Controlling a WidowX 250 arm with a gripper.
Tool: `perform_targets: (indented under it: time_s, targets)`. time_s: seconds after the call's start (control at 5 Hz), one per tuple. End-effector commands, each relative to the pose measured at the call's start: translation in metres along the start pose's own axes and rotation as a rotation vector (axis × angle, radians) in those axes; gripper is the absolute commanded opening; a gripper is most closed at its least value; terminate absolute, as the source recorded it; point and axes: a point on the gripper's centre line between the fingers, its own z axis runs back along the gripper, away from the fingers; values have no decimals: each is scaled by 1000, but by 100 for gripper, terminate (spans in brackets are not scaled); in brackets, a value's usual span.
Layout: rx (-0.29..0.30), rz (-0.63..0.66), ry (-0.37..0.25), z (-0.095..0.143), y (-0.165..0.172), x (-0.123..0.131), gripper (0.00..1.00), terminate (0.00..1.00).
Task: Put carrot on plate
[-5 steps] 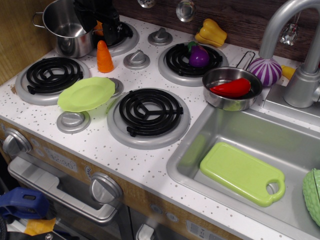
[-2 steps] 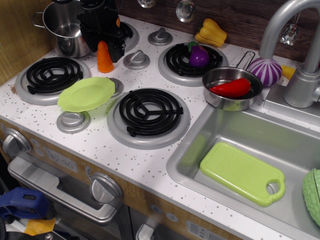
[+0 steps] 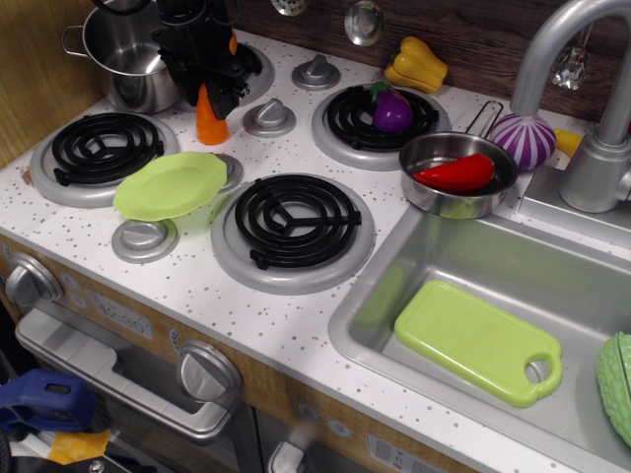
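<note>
Where the speckled white surface (image 3: 296,315) meets its front edge, entries begin: plate (image 3: 171,184), lime-green, lying just in front of the carrot, apart from it. Carrot (image 3: 210,120), orange, upright, base on the surface, upper half hidden. Gripper (image 3: 209,87), black, lowered over the carrot's top, fingers either side; contact cannot be told. Steel pot (image 3: 123,61), behind and left of the carrot.

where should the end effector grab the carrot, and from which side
Grip the carrot on its upper, narrower part, coming straight down from above. It stands upright on its wide base with the tip pointing up, so the taper offers two opposing sides to close on. The end effector is already over its top; whether it has closed is unclear. A knob sits beside it.
</note>
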Motion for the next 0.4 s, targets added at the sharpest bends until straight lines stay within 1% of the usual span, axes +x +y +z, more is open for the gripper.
perform_targets:
  time_s: [0.0,0.2]
  targets:
    - [21,27,-29,17,4,2,0,0]
    - [33,44,13,41,-2,7,0,0]
